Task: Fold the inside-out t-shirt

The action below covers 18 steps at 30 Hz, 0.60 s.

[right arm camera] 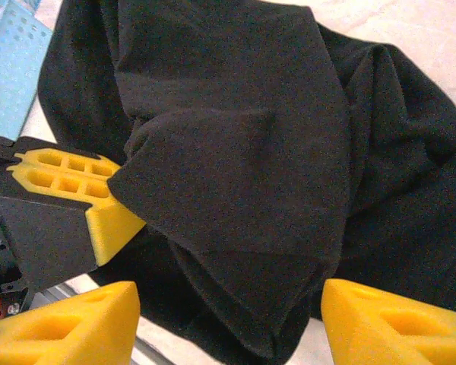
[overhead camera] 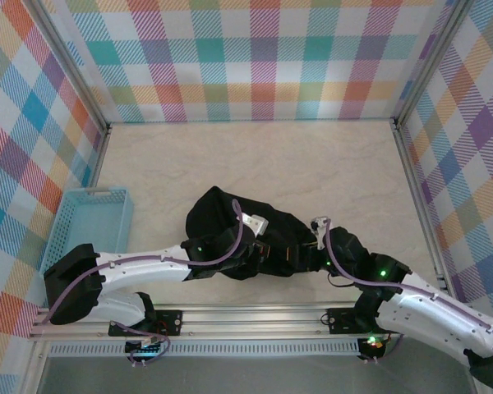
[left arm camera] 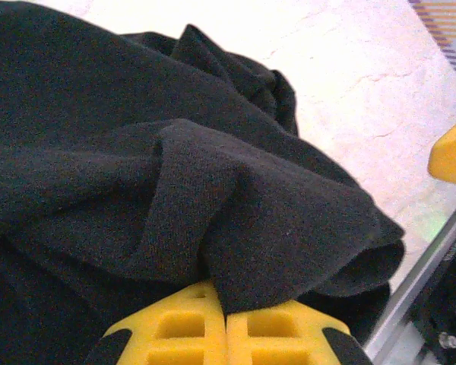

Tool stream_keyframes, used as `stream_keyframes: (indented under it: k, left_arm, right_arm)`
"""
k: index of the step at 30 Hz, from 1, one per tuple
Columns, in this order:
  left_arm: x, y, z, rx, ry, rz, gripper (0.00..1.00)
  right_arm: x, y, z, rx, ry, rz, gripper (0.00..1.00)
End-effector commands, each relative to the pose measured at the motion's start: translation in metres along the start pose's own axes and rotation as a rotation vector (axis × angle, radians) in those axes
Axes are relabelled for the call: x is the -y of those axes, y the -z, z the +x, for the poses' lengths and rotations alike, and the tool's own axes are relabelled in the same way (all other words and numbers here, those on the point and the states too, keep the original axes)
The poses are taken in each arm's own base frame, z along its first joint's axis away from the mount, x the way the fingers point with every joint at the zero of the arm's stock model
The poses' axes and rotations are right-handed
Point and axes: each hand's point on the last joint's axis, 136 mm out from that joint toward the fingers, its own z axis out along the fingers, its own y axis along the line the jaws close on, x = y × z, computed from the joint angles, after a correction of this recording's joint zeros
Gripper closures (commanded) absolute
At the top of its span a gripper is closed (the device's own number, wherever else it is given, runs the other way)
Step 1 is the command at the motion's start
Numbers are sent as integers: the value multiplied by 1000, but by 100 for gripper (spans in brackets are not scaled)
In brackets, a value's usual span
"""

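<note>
Farthest left we see 1 light-blue basket [overhead camera: 89, 223], and everything else lies to its right: first the left gripper [left arm camera: 226, 323], its 2 yellow fingers pressed together on a fold of the inside-out t-shirt [overhead camera: 230, 220] — the black cloth bunches up from the seam between them. The shirt itself is a limp dark heap on the pale table [overhead camera: 312, 164], right of the basket and apart from it. Farther right of the basket again, the right gripper [right arm camera: 228, 323] faces the heap with its 2 fingers spread wide — a hanging fold of cloth sits between them, not pinched.
</note>
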Motion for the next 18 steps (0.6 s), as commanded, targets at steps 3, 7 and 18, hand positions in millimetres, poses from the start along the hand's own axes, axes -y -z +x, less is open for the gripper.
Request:
stream_keyframes:
  k: [3, 7, 18]
  left_arm:
    - [13, 1, -6, 21, 27, 65, 100]
    - [16, -1, -6, 18, 29, 75, 100]
    - [20, 0, -7, 21, 28, 93, 100]
  right_arm:
    - [16, 5, 22, -44, -22, 229, 27]
    - [20, -3, 35, -94, -31, 332, 19]
    - [10, -34, 41, -123, -55, 379, 14]
